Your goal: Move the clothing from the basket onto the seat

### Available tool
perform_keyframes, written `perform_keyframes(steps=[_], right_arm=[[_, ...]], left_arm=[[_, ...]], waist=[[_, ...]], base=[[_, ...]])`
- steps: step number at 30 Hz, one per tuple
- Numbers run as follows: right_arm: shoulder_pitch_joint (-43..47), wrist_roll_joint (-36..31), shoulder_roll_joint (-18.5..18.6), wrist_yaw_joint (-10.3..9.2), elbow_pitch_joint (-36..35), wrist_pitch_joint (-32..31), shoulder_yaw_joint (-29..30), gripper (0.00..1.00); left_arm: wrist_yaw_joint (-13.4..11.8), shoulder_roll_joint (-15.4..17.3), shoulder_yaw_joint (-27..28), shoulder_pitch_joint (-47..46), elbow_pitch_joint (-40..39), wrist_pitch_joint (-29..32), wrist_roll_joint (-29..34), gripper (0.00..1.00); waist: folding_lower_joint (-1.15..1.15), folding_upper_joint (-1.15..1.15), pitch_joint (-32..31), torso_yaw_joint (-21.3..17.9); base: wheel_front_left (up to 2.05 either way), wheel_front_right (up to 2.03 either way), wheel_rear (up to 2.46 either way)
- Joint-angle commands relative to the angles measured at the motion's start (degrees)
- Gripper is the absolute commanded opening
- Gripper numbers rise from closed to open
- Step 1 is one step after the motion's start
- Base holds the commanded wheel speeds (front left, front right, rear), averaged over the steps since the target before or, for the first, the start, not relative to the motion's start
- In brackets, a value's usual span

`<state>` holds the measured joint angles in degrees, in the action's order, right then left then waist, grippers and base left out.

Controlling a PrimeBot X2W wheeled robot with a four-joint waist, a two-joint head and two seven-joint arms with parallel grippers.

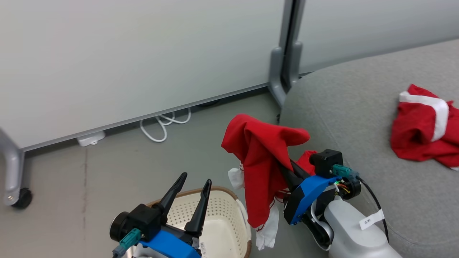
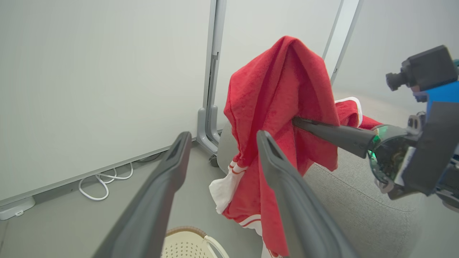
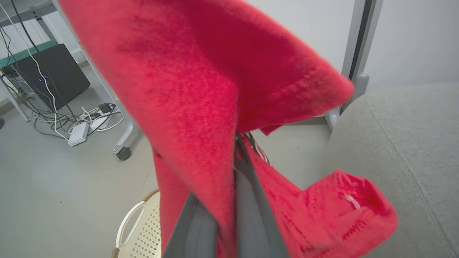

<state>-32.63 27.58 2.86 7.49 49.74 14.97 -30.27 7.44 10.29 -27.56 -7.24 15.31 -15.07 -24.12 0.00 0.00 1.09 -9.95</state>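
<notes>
Fingers (image 2: 333, 133) of the right gripper (image 2: 298, 122) are pinched together on a red garment (image 1: 261, 161), their tips buried in the cloth, which drapes over them in a peak and hangs down in a long fold with white trim at its lower end. That garment is lifted clear of the basket (image 1: 229, 215), hanging just beside its right rim and in front of the rounded corner of the grey seat (image 1: 358, 107), above the floor (image 1: 107, 172); whether its lowest white end reaches the floor cannot be told. The left gripper (image 1: 195, 178) hovers over the near left part of the basket with its two dark fingers spread wide apart, holding nothing and pointing up toward the pale partition wall (image 1: 143, 53). What shows of the basket's inside is bare cream plastic. A second red garment (image 1: 423, 132), with a white band across it, lies crumpled on the seat, well apart from the held one. A white cable (image 1: 161, 127) loops on the floor at the foot of the wall.
</notes>
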Motion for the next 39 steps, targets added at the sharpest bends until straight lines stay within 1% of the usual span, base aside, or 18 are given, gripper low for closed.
perform_keyframes(steps=[1,2,7,13,20,29,39], right_arm=[[-0.2,-0.2,0.0,0.01,-0.2,0.3,0.3,0.00],[-0.2,-0.2,0.0,0.01,-0.2,0.3,0.3,0.00],[-0.1,-0.4,0.0,0.01,-0.5,0.3,0.6,0.00],[0.3,-0.6,0.0,0.01,-1.1,0.3,1.2,0.00],[0.8,-1.0,0.0,0.01,-1.5,0.3,2.0,0.00],[1.2,-1.5,0.0,0.01,-1.7,0.3,2.6,0.00],[1.4,-1.8,0.0,0.01,-2.0,0.3,3.2,0.00]], left_arm=[[0.0,-0.1,0.3,0.1,0.2,-0.2,0.1,1.00],[0.0,-0.1,0.3,0.1,0.2,-0.2,0.1,1.00],[0.0,-0.3,2.0,0.4,0.7,-0.2,0.4,1.00],[0.0,0.5,2.5,0.1,1.8,-0.2,1.2,1.00],[0.0,0.8,3.3,-0.2,2.8,-0.2,2.7,1.00],[0.0,0.5,5.0,0.3,4.2,-0.2,5.6,1.00],[0.0,0.3,4.5,-0.1,4.9,-0.2,5.6,1.00]], waist=[[0.00,0.00,0.7,-3.4],[0.00,0.00,0.7,-3.4],[0.00,0.00,1.4,-8.0],[0.00,0.00,2.5,-12.8],[0.00,0.00,3.4,-16.6],[0.00,0.00,3.5,-18.1],[0.00,0.00,3.8,-17.1]], base=[[0.00,0.00,0.00],[0.00,0.00,0.00],[0.00,0.00,0.00],[0.00,0.00,0.00],[0.00,0.00,0.00],[0.00,0.00,0.00],[0.00,0.00,0.00]])
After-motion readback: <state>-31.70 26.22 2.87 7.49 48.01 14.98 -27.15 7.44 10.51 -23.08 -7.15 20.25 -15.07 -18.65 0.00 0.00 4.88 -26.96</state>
